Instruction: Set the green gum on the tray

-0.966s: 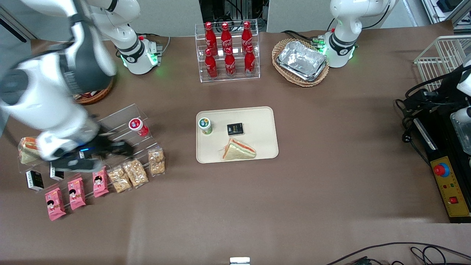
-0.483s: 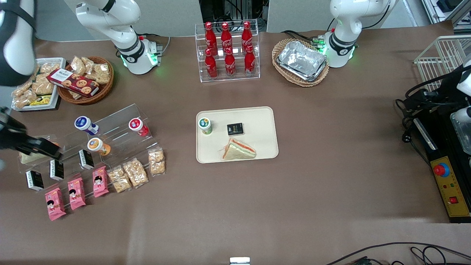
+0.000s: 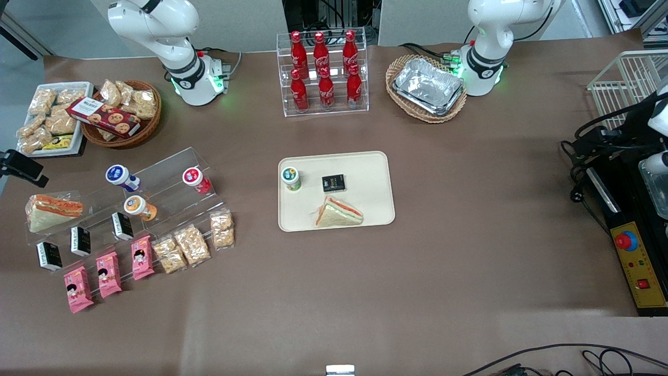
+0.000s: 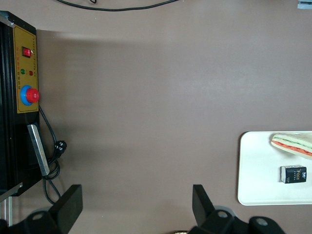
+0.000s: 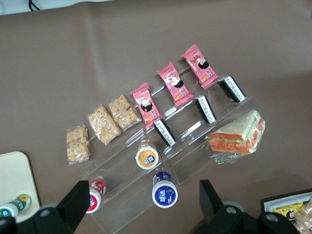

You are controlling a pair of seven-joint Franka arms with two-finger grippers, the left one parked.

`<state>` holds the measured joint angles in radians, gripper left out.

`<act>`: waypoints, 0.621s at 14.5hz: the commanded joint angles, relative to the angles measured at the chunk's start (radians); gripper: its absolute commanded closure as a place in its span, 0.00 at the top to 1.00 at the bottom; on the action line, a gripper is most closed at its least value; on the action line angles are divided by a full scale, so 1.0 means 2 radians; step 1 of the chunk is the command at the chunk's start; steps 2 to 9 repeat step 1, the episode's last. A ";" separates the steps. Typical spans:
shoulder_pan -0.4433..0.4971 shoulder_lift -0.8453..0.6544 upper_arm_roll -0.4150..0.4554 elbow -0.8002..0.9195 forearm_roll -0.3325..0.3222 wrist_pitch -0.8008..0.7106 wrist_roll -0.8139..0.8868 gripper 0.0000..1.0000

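While the green gum stands upright on the tray beside one black packet and one sandwich, the front view counts six red Coca-Cola bottles, three pink packets and three gum bottles on the clear rack. Only a dark tip of the gripper shows at the working arm's end. In the right wrist view, the gripper hangs wide open and empty above the rack, with the gum standing on the tray's edge.
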<state>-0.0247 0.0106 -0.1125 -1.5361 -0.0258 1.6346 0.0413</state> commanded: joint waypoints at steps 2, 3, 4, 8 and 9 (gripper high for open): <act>-0.014 -0.044 0.016 -0.065 -0.008 0.009 0.001 1.00; -0.014 -0.044 0.016 -0.065 -0.008 0.009 0.001 1.00; -0.014 -0.044 0.016 -0.065 -0.008 0.009 0.001 1.00; -0.014 -0.044 0.016 -0.065 -0.008 0.009 0.001 1.00; -0.014 -0.044 0.016 -0.065 -0.008 0.009 0.001 1.00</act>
